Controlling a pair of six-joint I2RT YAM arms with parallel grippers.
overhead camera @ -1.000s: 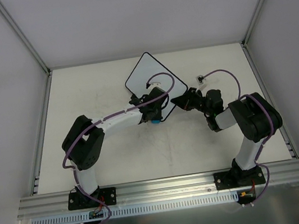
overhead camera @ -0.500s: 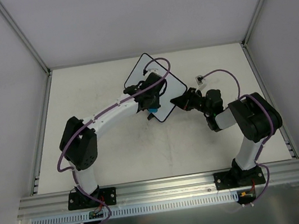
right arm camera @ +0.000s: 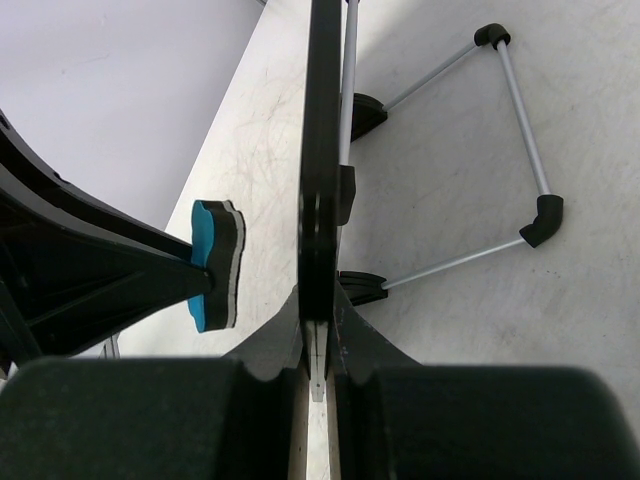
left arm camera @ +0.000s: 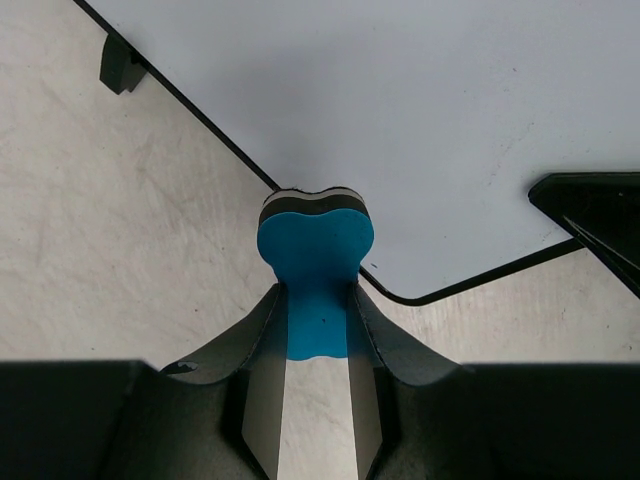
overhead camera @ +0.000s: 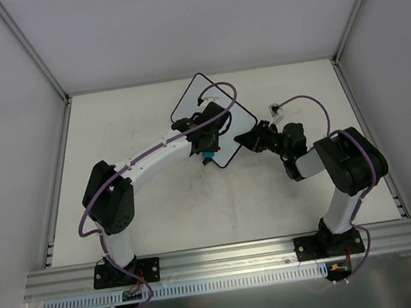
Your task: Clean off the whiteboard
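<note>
The whiteboard [overhead camera: 212, 104] lies as a diamond at the table's far middle. Its white face fills the upper right of the left wrist view [left arm camera: 400, 110], with a black tab on its rim. My left gripper [overhead camera: 206, 147] is shut on the blue eraser [overhead camera: 207, 156], whose black felt tip [left arm camera: 315, 203] sits at the board's near edge. My right gripper [overhead camera: 246, 141] is shut on the board's right rim, seen edge-on in the right wrist view [right arm camera: 320, 150]. There the eraser [right arm camera: 218, 265] stands a small gap away from the board's face.
A wire stand [right arm camera: 520, 150] with black end caps is hinged to the board's back. A small white camera on a purple cable [overhead camera: 276, 109] sits on the right arm's wrist. Metal frame posts and white walls close in the table's back and sides.
My left gripper carried the eraser from the board's near corner further onto the board, then eased back slightly. The board turned a little. The right arm stayed put.
</note>
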